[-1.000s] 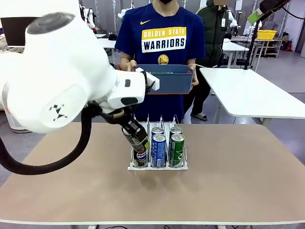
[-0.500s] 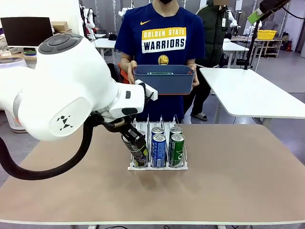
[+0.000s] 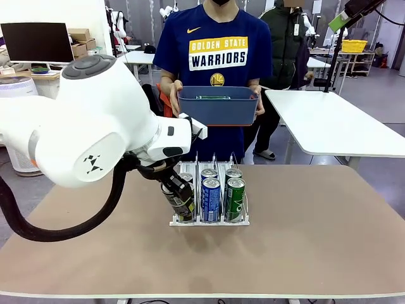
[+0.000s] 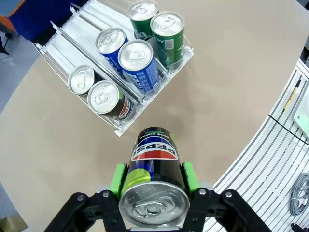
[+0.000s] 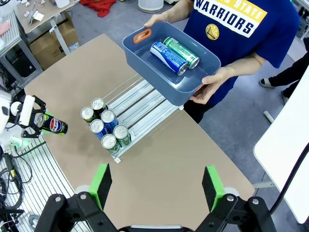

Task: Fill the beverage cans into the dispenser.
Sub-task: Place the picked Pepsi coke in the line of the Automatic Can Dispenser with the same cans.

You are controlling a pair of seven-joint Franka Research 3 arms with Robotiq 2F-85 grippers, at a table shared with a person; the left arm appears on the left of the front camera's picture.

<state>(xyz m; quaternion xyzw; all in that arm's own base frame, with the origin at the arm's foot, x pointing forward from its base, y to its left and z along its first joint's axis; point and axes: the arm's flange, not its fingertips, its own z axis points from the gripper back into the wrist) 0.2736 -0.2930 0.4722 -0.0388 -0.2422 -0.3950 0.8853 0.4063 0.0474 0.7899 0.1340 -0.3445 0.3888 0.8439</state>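
While the left claw (image 4: pixel 153 175) pinches a black Pepsi can (image 4: pixel 153 157) by its sides, tilted above the counter (image 4: pixel 227 96) and apart from the rack, the dispenser (image 4: pixel 79 34) holds six cans at its near end, two per lane: black, blue, green. Right claw (image 5: pixel 157 187): spread, empty, high up. Person's bin (image 5: pixel 140 59): one blue can, one green. Step judged: carrying in. Next move likely needs the can uprighted and lowered into the black lane's bare stretch.
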